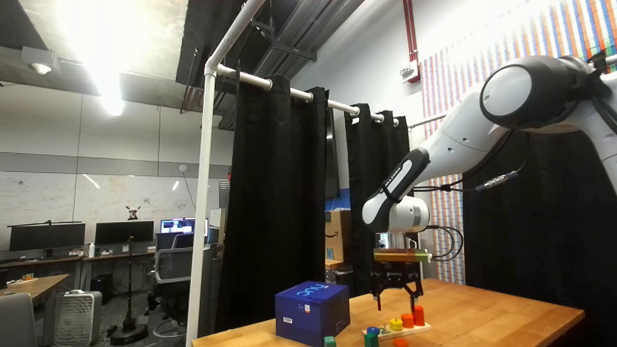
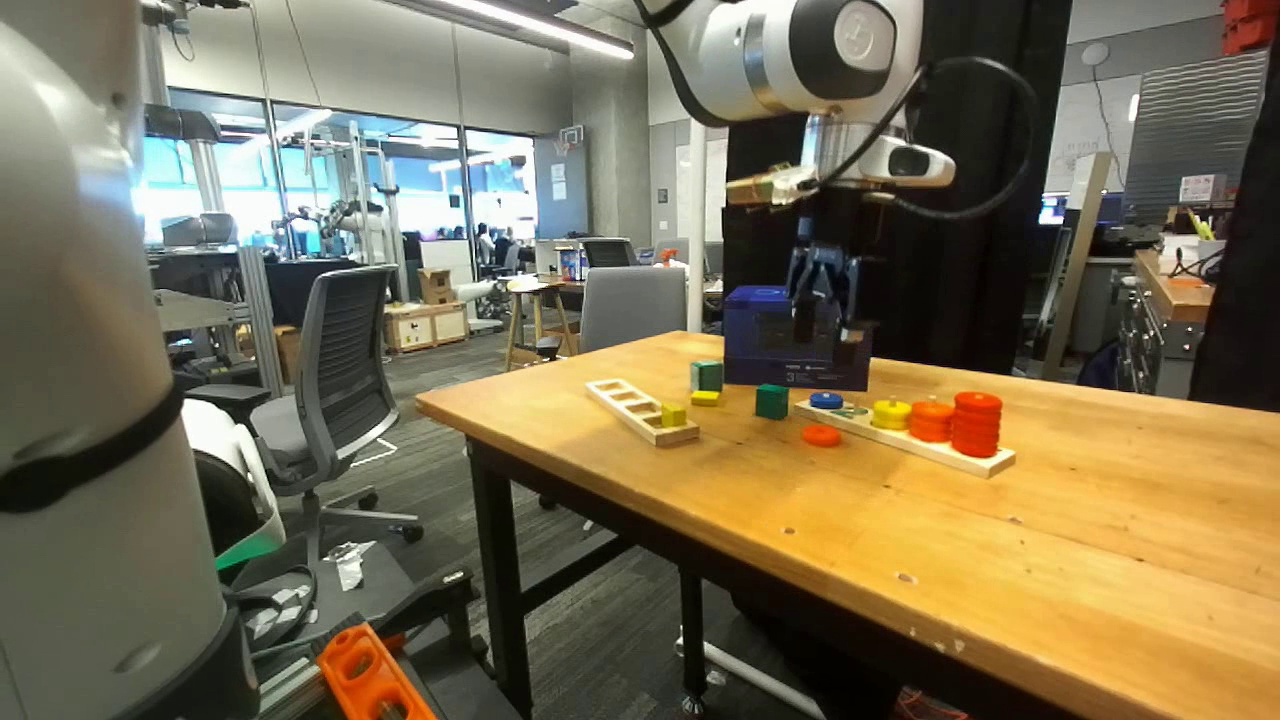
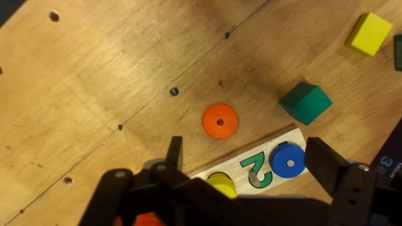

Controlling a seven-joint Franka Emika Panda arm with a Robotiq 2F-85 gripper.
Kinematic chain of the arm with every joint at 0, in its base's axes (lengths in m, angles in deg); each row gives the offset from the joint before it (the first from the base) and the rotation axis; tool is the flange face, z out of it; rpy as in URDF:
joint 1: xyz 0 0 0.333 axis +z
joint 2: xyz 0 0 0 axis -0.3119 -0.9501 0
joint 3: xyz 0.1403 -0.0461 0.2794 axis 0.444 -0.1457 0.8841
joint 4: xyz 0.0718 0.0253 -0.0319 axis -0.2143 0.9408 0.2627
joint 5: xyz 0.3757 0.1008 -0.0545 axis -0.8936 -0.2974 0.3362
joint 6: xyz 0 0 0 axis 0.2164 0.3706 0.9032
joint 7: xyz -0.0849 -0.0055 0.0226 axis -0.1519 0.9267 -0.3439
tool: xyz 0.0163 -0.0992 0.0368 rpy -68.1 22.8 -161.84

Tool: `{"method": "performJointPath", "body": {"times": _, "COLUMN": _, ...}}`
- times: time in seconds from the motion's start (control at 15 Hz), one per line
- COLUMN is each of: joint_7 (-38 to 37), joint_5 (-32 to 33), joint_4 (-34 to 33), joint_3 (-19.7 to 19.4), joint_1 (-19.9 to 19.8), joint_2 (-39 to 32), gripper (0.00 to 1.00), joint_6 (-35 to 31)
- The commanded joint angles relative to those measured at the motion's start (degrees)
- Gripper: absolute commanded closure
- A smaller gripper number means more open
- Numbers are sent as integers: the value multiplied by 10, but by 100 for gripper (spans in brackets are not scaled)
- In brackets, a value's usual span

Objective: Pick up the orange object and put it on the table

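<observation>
A loose flat orange disc with a centre hole lies on the light brown wooden table. The disc also shows in both exterior views. It lies beside a wooden peg board. A short orange stack sits on one peg, between a yellow stack and a taller red stack. My gripper is open and empty, pointing down above the peg board. In the wrist view the disc lies just beyond the fingertips, and the fingers partly hide the board.
A blue box stands behind the board. Green blocks and a yellow block lie near it. A slotted wooden tray holds a yellow piece. A blue disc sits on the board's end peg.
</observation>
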Motion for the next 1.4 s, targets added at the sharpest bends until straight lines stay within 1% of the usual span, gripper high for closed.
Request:
{"method": "performJointPath", "body": {"times": 0.0, "joint_7": -29, "joint_5": 46, "joint_4": 48, "joint_3": 9, "joint_1": 10, "joint_2": 126, "gripper": 0, "joint_6": 54}}
{"method": "performJointPath", "body": {"times": 0.2, "joint_7": -4, "joint_5": 60, "joint_4": 65, "joint_3": 25, "joint_1": 1, "joint_2": 214, "gripper": 0, "joint_6": 122}}
{"method": "performJointPath", "body": {"times": 0.4, "joint_7": 81, "joint_5": 58, "joint_4": 67, "joint_3": 25, "joint_1": -5, "joint_2": 276, "gripper": 0, "joint_6": 197}}
{"method": "performJointPath", "body": {"times": 0.67, "joint_7": 219, "joint_5": 66, "joint_4": 77, "joint_3": 9, "joint_1": -9, "joint_2": 334, "gripper": 0, "joint_6": 267}}
{"method": "performJointPath", "body": {"times": 0.93, "joint_7": 359, "joint_5": 87, "joint_4": 91, "joint_3": -16, "joint_1": -10, "joint_2": 364, "gripper": 0, "joint_6": 296}}
{"method": "performJointPath", "body": {"times": 1.13, "joint_7": 396, "joint_5": 107, "joint_4": 113, "joint_3": -22, "joint_1": -15, "joint_2": 388, "gripper": 0, "joint_6": 300}}
{"method": "performJointPath", "body": {"times": 1.33, "joint_7": 396, "joint_5": 110, "joint_4": 146, "joint_3": -23, "joint_1": -17, "joint_2": 421, "gripper": 0, "joint_6": 298}}
